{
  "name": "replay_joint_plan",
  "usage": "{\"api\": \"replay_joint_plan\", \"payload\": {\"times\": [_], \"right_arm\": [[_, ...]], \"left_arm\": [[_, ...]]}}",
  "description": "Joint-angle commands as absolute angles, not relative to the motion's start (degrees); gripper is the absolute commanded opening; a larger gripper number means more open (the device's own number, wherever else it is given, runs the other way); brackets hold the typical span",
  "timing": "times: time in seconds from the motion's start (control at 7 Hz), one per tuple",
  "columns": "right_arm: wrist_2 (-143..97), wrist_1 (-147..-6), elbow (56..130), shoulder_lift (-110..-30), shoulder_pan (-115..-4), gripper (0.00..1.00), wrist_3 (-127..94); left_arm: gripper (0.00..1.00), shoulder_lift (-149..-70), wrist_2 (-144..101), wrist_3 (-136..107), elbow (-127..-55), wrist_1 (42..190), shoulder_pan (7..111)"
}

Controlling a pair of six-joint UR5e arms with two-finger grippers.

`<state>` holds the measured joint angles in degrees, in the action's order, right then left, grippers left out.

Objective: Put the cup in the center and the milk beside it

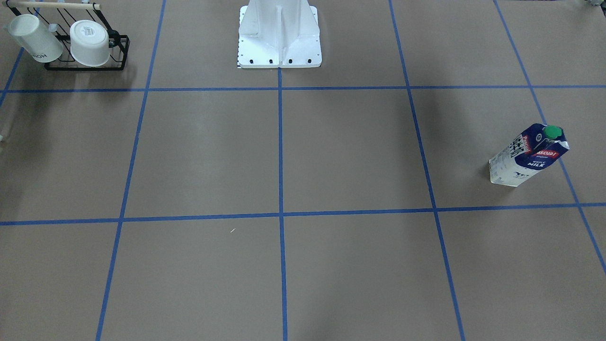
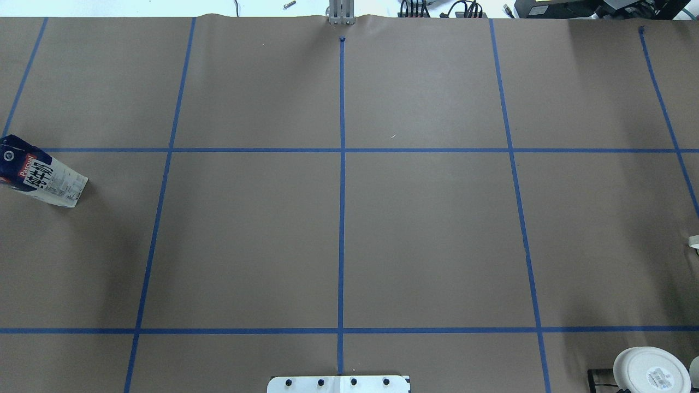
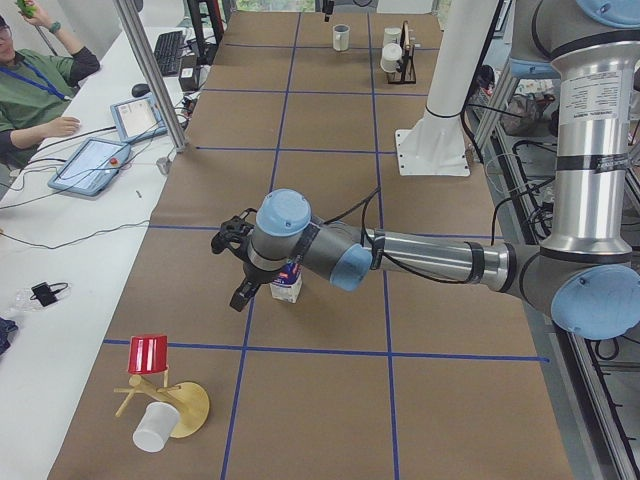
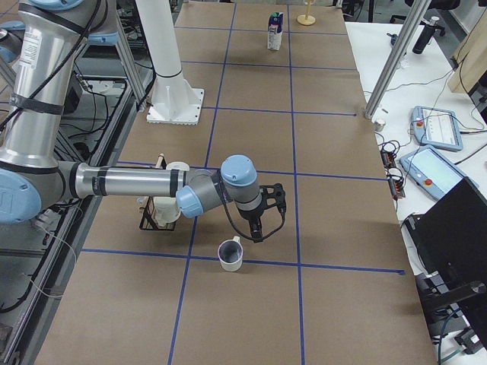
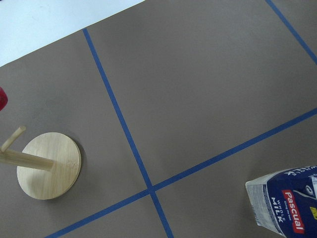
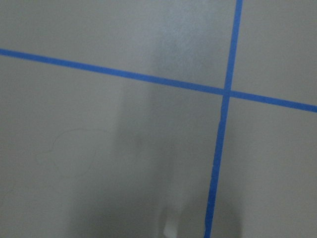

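1. Milk (image 1: 528, 156): upright near the bench's left end. Left gripper (image 3: 232, 268) is near it, jaws wide open. Probably weighty if full, with yielding card walls; take the flat sides mid-height (below the sloped top).
2. Cup (image 4: 230, 255): upright near the right end. Right gripper (image 4: 266, 218) hangs close, likewise wide open. Rigid, likely slick and chip-prone; pinch the rim wall or handle.

I see the white mug (image 4: 230, 255), dark grey inside, standing upright near the table's right end, just beside a blue tape line (image 4: 319, 267). The milk carton (image 1: 528, 156), dark blue over white with a green cap, stands upright at the left end. Both sit well apart from the center (image 2: 382, 240), the brown middle stretch.
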<state>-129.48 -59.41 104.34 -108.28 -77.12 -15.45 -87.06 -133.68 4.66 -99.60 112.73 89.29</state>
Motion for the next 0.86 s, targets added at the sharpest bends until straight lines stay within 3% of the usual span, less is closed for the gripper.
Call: {"api": "replay_joint_plan", "payload": {"times": [0.0,0.43,0.57,0.71], "right_arm": [[-126.1,-52.4,104.2,-112.5,-70.5,1.00,-14.3],[-124.9,-52.3,102.5,-114.3,-70.0,0.99,-11.4],[-124.9,-52.0,102.5,-116.2,-70.0,0.79,-7.9],[-124.9,-52.0,102.4,-116.4,-69.4,0.46,-7.6]], "left_arm": [[0.98,-87.0,-133.7,4.6,-99.4,113.9,89.3],[0.98,-86.5,-133.7,4.8,-99.4,114.0,89.3],[0.98,-86.4,-133.7,4.8,-99.4,114.3,89.3],[0.98,-85.7,-133.7,4.7,-99.1,115.9,89.3]]}}
